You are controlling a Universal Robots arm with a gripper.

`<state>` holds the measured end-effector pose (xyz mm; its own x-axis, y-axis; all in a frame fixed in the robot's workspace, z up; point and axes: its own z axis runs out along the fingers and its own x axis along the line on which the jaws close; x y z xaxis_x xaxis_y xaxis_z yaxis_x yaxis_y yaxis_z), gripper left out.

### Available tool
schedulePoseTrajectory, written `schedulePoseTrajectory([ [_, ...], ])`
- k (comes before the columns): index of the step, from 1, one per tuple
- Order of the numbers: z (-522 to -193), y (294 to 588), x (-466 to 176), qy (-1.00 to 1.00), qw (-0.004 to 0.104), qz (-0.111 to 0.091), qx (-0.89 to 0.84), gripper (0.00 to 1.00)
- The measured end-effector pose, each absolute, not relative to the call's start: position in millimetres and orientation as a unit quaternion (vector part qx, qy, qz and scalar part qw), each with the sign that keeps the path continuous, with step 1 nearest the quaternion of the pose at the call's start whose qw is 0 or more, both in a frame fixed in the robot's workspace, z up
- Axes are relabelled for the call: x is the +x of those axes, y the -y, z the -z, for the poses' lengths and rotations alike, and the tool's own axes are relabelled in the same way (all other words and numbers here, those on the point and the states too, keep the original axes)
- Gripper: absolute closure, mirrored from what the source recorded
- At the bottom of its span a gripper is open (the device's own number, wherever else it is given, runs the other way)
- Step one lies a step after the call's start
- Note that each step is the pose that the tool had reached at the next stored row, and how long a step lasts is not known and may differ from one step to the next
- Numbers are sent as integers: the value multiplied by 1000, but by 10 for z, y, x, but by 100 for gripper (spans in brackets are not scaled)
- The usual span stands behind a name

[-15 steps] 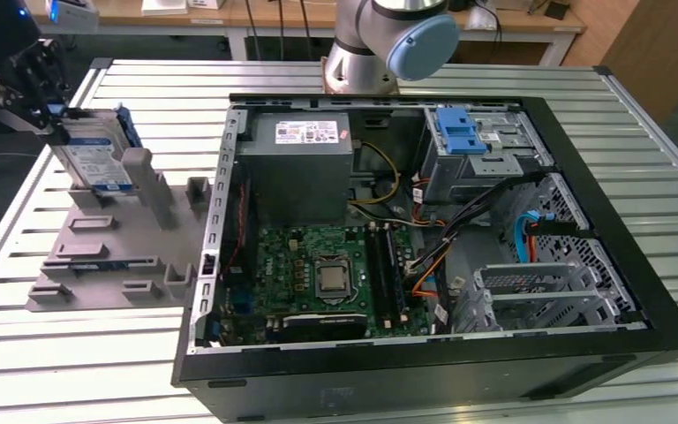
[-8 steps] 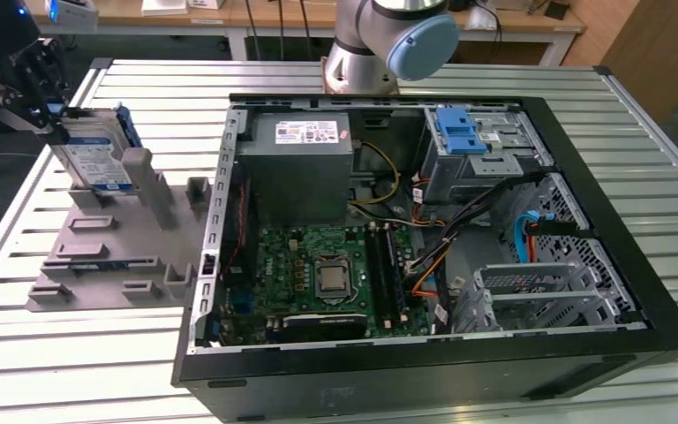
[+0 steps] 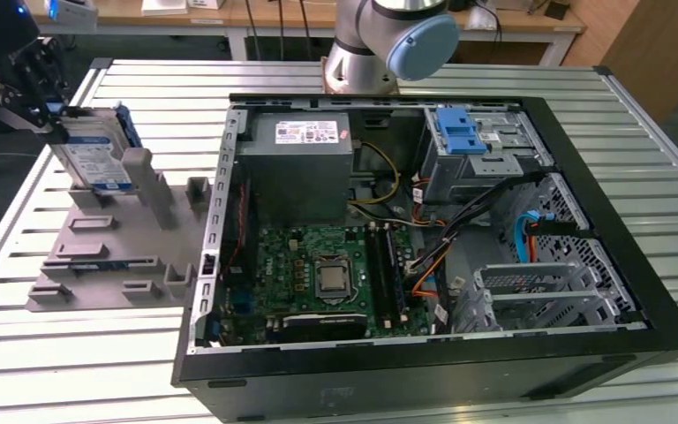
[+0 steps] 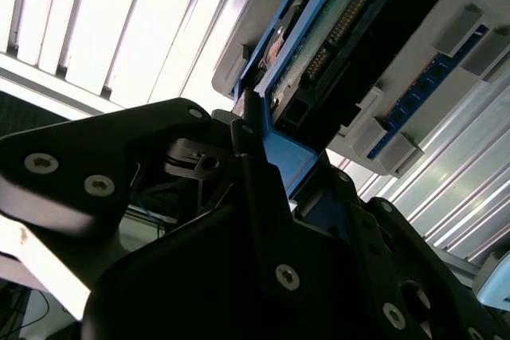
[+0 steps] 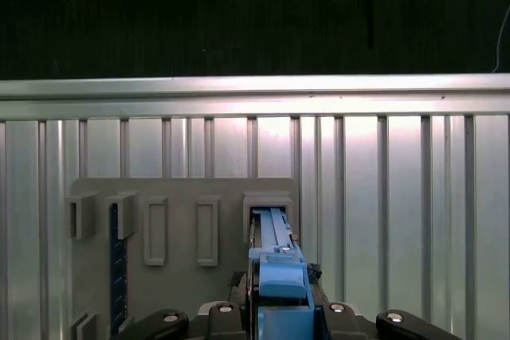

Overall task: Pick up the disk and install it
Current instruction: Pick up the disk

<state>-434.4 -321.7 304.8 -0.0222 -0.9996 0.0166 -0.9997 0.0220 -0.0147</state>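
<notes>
Disk (image 3: 89,159) stands on end at the far corner of a grey fixture (image 3: 103,265), at about ten o'clock in the exterior view and at nine o'clock of the open case (image 3: 433,371), well apart from it. The label side faces the camera and the blue bracket shows along the far edge. The gripper (image 3: 54,115) comes in at the disk's upper end from about eleven o'clock. In the second wrist view the gripper (image 4: 275,149) has the blue handle (image 4: 296,166) between its black fingers (image 4: 253,157), and the jaws pinch it from both sides, while the disk (image 4: 343,29) runs away from them with its circuit side showing. The first wrist view looks down the length of the disk (image 5: 272,228). The handle (image 5: 280,276) sits in the middle of the gripper (image 5: 279,312), and the disk's lower end meets a raised slot on the fixture (image 5: 183,197). Whether that end rests in the slot or hangs just clear of it cannot be told. The fixture and case lie on a slatted metal table (image 3: 80,371). Inside the case, a grey power supply (image 3: 301,168) is at twelve o'clock of the motherboard (image 3: 327,274), and a drive bay (image 3: 480,146) with a blue latch is at about two o'clock. The arm (image 3: 387,44) rises beyond the case at twelve o'clock.
</notes>
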Motion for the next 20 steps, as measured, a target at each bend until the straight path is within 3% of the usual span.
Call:
schedulePoseTrajectory([
  [20,-3089,3217,-4344,715,1,-11,699,64],
])
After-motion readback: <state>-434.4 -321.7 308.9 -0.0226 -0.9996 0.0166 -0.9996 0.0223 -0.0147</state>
